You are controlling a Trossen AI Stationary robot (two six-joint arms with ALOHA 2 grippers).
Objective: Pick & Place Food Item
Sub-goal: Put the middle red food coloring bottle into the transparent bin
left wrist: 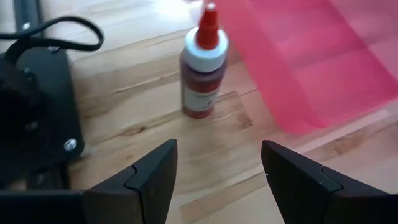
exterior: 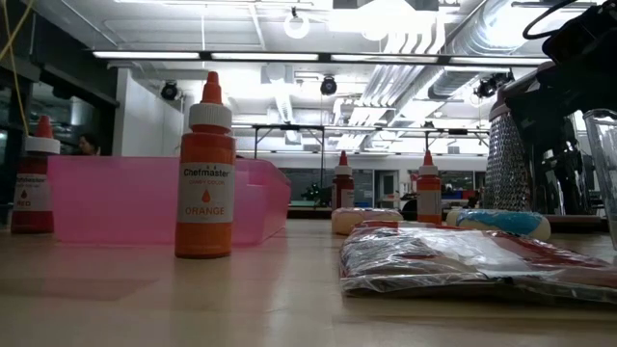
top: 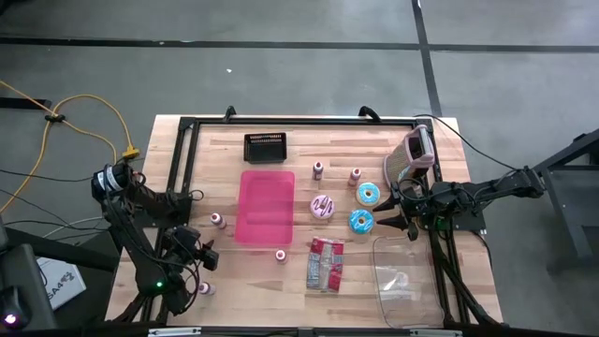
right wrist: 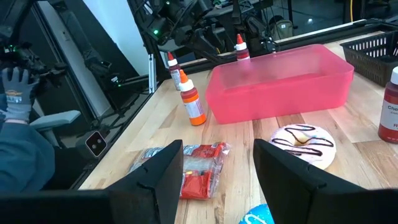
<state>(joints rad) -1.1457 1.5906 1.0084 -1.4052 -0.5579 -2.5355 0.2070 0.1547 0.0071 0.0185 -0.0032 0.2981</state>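
Blue donut (top: 361,221): on counter (top: 281,281), right of pink tray (top: 265,206). Right hand (top: 404,223): spread, empty, just beside donut, nearer arm. Left hand (top: 208,255): spread, empty, well apart, facing red bottle (left wrist: 201,74).

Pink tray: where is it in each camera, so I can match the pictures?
High view: pink tray, middle of the table.
Low view: left, behind the orange bottle.
Left wrist view: one corner.
Right wrist view: centre.
Shared landmark: the orange bottle, beside the tray.
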